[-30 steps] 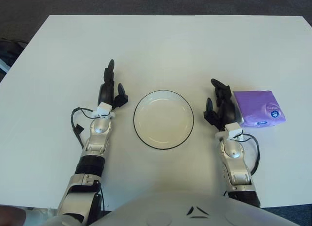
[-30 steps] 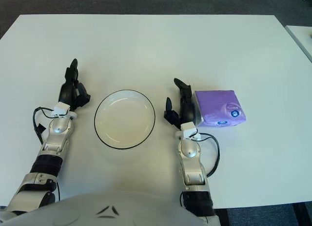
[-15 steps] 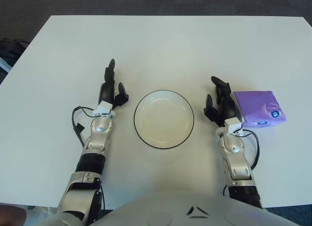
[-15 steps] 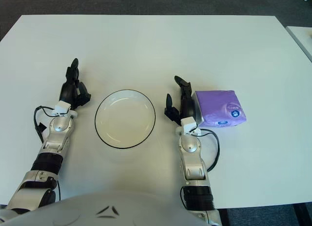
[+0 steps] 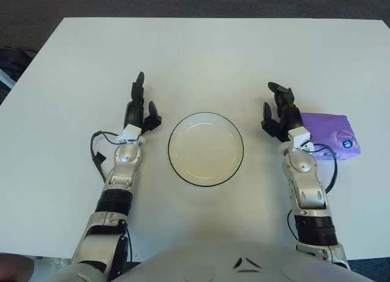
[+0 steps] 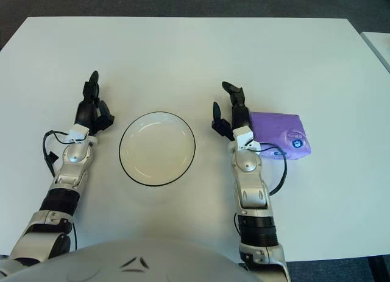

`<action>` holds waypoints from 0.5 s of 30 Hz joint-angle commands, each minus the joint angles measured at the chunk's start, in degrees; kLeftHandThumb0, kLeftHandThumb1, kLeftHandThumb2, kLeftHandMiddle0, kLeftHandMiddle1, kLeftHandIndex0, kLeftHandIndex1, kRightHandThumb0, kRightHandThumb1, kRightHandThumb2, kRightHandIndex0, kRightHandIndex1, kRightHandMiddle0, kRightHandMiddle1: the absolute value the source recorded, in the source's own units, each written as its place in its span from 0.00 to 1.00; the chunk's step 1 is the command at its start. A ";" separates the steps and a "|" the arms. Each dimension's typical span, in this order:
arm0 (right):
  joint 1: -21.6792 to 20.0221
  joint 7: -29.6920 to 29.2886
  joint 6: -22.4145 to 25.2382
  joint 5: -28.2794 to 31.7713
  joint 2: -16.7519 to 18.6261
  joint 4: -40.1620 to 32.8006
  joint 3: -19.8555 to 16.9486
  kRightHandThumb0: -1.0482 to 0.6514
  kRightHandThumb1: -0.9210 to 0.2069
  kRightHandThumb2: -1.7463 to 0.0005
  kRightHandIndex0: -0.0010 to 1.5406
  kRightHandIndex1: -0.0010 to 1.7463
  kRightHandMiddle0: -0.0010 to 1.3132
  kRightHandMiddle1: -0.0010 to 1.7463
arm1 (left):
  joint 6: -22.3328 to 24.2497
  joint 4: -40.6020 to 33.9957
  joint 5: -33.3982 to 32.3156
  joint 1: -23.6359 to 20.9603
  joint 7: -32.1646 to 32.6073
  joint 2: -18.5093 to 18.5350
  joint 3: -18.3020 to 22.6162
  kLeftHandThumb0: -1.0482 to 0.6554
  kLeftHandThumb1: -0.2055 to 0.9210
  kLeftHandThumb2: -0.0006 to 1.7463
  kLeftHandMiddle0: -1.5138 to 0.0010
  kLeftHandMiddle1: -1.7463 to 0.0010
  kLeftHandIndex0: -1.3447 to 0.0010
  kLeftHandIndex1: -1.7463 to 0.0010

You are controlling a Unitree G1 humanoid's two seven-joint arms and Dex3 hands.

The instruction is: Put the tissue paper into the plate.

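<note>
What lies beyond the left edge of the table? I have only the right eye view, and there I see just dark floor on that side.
Observer: In the left eye view a dark object shows beyond the far left edge of the table. I cannot tell what it is.
Operator: Is anything nearer to the robot on that side?
Observer: Yes, a dark brownish shape in the lower left corner, past the table's front edge. It is well apart from the left hand, which shows left of the plate. The right hand shows open beside the tissue pack, on the other side.
</note>
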 commanded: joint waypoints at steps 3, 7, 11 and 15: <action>-1.90 0.58 1.60 -1.31 -2.42 -1.40 -1.02 0.23 0.00 0.55 0.16 0.11 0.00 0.39 | 2.03 6.85 0.67 5.08 0.29 -2.97 -1.61 0.12 1.00 0.62 0.95 0.99 1.00 0.86; -3.63 0.78 1.57 -3.22 -4.58 -2.36 -1.19 0.22 0.00 0.55 0.17 0.11 0.00 0.40 | 2.08 7.03 0.76 4.94 0.44 -3.21 -1.75 0.13 1.00 0.62 0.95 0.99 1.00 0.86; -4.99 1.34 2.80 -5.06 -6.52 -4.99 -1.68 0.20 0.00 0.56 0.16 0.11 0.00 0.40 | 2.10 7.30 0.99 4.84 0.74 -3.44 -1.84 0.13 1.00 0.62 0.94 0.99 1.00 0.85; -5.98 1.85 3.30 -7.34 -9.03 -6.28 -2.26 0.19 0.00 0.56 0.16 0.11 0.00 0.40 | 2.02 7.58 1.02 4.70 0.87 -3.58 -1.91 0.13 1.00 0.62 0.94 0.99 1.00 0.85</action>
